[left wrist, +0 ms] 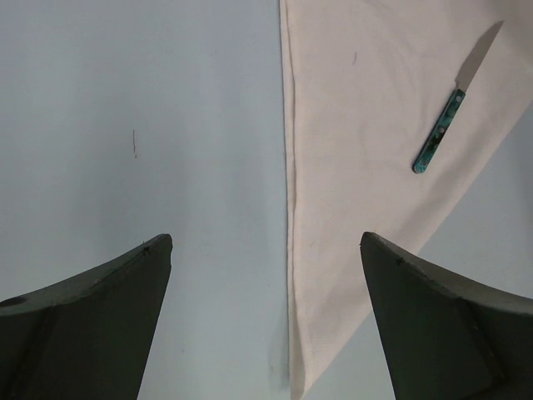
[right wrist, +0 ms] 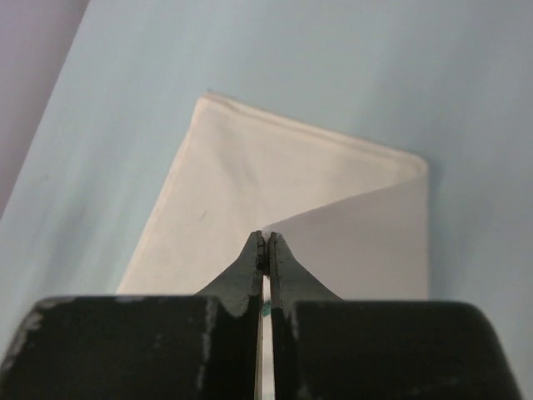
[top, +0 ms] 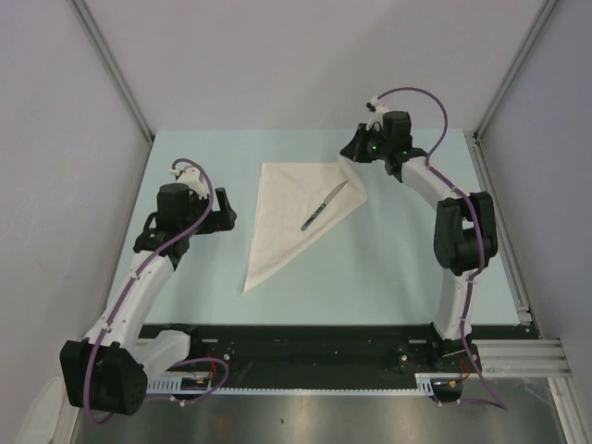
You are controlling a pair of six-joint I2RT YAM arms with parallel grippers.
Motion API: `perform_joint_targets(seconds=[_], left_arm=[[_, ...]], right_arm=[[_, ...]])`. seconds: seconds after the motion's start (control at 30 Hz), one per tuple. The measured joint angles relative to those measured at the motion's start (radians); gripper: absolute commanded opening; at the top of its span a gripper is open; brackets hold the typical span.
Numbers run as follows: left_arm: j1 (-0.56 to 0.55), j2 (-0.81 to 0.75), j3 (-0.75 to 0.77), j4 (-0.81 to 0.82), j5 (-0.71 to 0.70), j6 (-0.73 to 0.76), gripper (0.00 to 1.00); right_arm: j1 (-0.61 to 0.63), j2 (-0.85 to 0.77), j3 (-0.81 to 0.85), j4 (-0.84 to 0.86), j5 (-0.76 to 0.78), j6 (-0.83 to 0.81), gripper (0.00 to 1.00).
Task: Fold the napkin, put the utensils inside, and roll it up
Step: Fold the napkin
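Right gripper [right wrist: 265, 243] pinching napkin [top: 291, 213] corner, left gripper [left wrist: 265, 250] spread wide — hovering alongside

knife [top: 323, 206] on napkin [top: 282, 220], toward its right edge

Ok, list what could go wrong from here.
1. The right gripper looks shut on a lifted corner of the napkin, while the knife lies loose on the cloth close by. Pulling that corner across could slide or tip the knife off.
2. The left gripper hangs open beside the napkin's edge and pins nothing, so the whole cloth may drag over the table instead of folding.
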Motion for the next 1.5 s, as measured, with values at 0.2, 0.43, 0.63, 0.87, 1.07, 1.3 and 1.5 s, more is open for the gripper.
perform_joint_targets(seconds=[0.2, 0.43, 0.63, 0.87, 1.07, 1.3, 1.5], left_arm=[[0.0, 0.0, 0.0, 0.0, 0.006, 0.0, 1.0], [0.0, 0.0, 0.0, 0.0, 0.011, 0.0, 1.0], [0.0, 0.0, 0.0, 0.0, 0.026, -0.001, 1.0], [0.0, 0.0, 0.0, 0.0, 0.029, -0.001, 1.0], [0.0, 0.0, 0.0, 0.0, 0.034, -0.001, 1.0], [0.0, 0.0, 0.0, 0.0, 0.034, -0.001, 1.0], [0.0, 0.0, 0.0, 0.0, 0.034, -0.001, 1.0]], right_arm=[[0.11, 0.0, -0.061, -0.047, 0.034, -0.034, 0.0], [0.197, 0.0, -0.142, -0.06, 0.055, -0.042, 0.0], [0.26, 0.0, -0.203, -0.07, 0.078, -0.043, 0.0], [0.289, 0.0, -0.234, -0.076, 0.104, -0.05, 0.04], [0.292, 0.0, -0.251, -0.084, 0.11, -0.058, 0.12], [0.315, 0.0, -0.252, -0.115, 0.092, -0.084, 0.45], [0.361, -0.013, -0.252, -0.165, 0.077, -0.116, 0.55]])
